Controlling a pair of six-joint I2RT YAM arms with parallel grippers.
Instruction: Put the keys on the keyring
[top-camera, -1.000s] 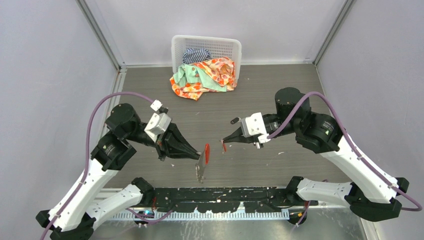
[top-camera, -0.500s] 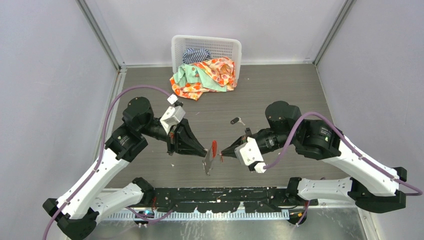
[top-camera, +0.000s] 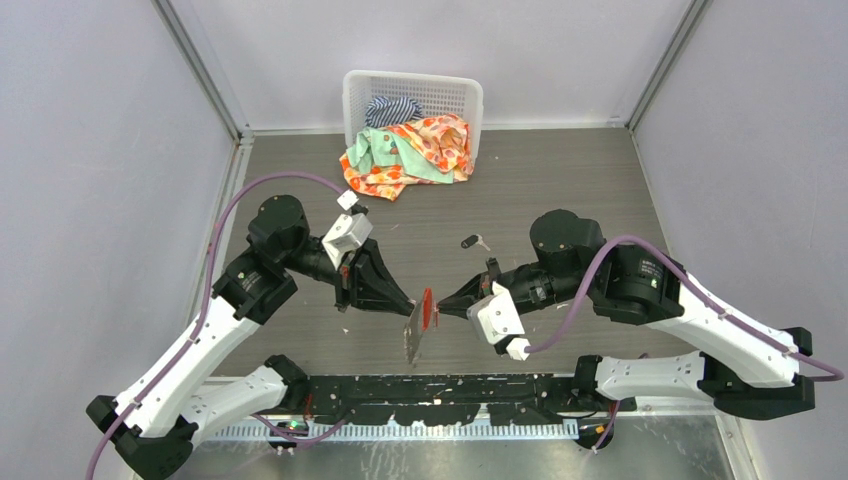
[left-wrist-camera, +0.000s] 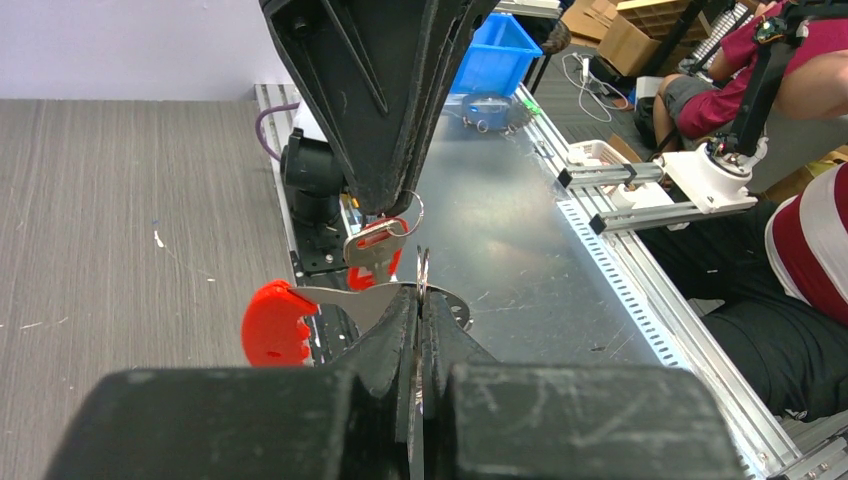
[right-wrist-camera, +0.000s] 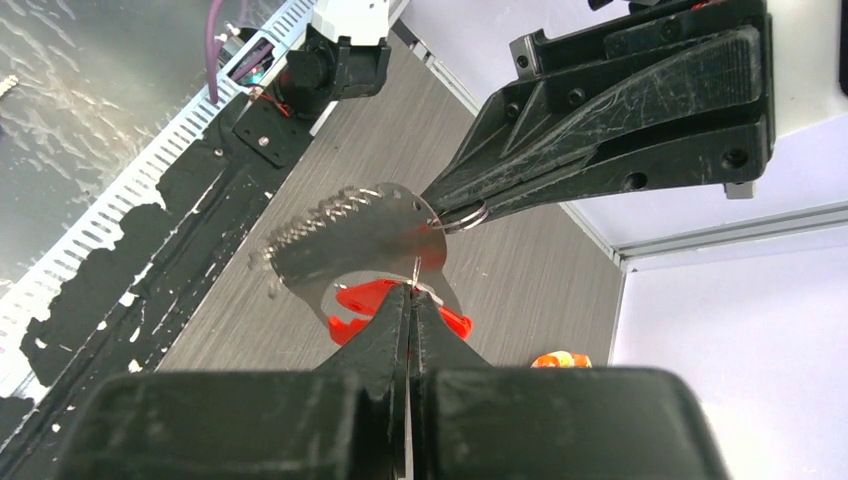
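Observation:
My left gripper is shut on the keyring's grey ring and holds it above the table. The silvery fan and the red tag hang from it. In the left wrist view the ring stands edge-on between my shut jaws, with the red tag to the left. My right gripper is shut on a second ring, from which the red-headed key hangs, tip to tip with the left gripper, and the key is at the keyring. The black-headed key lies loose on the table behind the grippers.
A white basket of clothes stands at the back, with cloth spilling onto the table. A black rail runs along the near edge. Grey walls close in the left and right sides.
Both grippers have come together at the table's middle. My left gripper carried the keyring right, and my right gripper carried the red-headed key left and nearer until it met the ring.

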